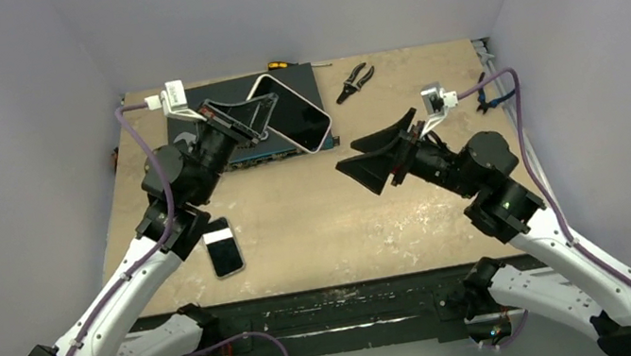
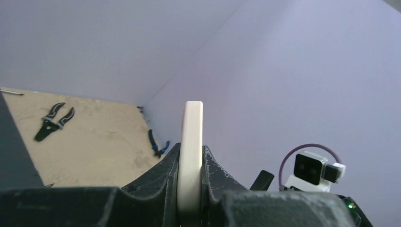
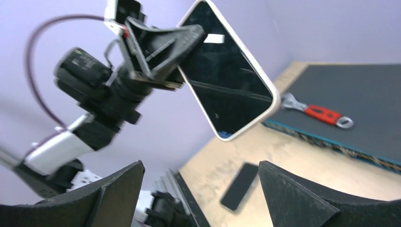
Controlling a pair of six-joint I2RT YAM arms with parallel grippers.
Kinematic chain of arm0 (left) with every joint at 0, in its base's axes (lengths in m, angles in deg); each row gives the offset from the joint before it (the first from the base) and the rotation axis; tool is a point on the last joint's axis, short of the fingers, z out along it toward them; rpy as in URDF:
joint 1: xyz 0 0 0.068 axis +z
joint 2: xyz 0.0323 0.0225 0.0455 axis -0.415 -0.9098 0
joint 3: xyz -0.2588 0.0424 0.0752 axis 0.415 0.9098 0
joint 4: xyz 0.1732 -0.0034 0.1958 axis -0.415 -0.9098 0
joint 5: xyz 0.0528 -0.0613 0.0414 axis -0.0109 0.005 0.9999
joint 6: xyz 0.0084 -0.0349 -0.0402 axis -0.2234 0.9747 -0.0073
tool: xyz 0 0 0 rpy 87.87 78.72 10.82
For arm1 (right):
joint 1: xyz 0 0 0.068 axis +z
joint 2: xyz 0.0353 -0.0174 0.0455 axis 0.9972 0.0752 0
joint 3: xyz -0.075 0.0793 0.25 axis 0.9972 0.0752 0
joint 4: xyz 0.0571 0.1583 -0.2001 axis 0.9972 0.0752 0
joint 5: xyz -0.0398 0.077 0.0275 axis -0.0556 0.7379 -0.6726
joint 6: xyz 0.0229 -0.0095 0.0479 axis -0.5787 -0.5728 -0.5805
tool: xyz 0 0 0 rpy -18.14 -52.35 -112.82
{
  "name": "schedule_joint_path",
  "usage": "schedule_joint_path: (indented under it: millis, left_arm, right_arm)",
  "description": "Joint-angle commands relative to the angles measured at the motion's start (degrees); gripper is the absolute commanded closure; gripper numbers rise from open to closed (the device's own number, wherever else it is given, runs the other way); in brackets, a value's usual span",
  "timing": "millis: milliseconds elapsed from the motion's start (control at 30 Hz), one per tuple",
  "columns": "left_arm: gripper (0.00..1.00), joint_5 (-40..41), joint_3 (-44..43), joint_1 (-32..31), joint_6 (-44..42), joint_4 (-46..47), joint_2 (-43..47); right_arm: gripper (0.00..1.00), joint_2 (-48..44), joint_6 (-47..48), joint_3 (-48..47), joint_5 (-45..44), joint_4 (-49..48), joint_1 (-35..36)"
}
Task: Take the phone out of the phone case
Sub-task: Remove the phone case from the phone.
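Left gripper [image 1: 255, 113] is nearly shut on one edge of the phone case [image 2: 191, 137], holding it raised above the dark mat [image 1: 217, 92] with the screen of the phone [image 3: 227, 80] turned toward the opposite arm; the left wrist view shows the pale case wall pinched squarely between both fingers. Right gripper [image 1: 348, 155] stands wide open and holds nothing, its jaws aimed at the case from the right, near it but not touching. The phone appears seated in the case, so extraction is not yet begun. For this step, maintain the left clamp on the case wall only, not on the phone, so the handset can slide free. Bring the right jaws onto the free lower corner seen in the right wrist view, straddling the rim, and close there before peeling or pushing. Avoid twisting the case out of the left fingers, since the grip covers only a narrow strip. Relative to the right gripper, the cased phone lies ahead and above, tilted, its nearest corner roughly centred between the fingers. A second handset [image 1: 223, 248] lies flat on the table [image 1: 330, 233], well apart.
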Motion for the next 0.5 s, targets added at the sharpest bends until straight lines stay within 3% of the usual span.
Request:
schedule_joint_path:
  millis: [0, 133, 267, 467]
  left_arm:
    - [1.00, -4.3, 0.0, 1.0, 7.6, 13.0, 1.7]
    - [1.00, -7.2, 3.6, 1.2, 14.0, 21.2, 2.5]
    - [1.00, -8.6, 5.7, 1.2, 17.5, 26.4, 2.6]
    - [1.00, -9.4, 6.1, 1.2, 19.4, 28.7, 2.3]
  right_arm:
    - [0.04, 0.1, -6.3, 0.1, 8.4, -11.5, -2.4]
    - [0.07, 0.0, -18.1, 6.2, 16.0, -29.3, -8.9]
    - [0.13, 3.9, -25.1, 7.1, 19.3, -41.2, -10.0]
    - [0.16, 6.7, -26.0, 4.7, 19.4, -42.6, -10.0]
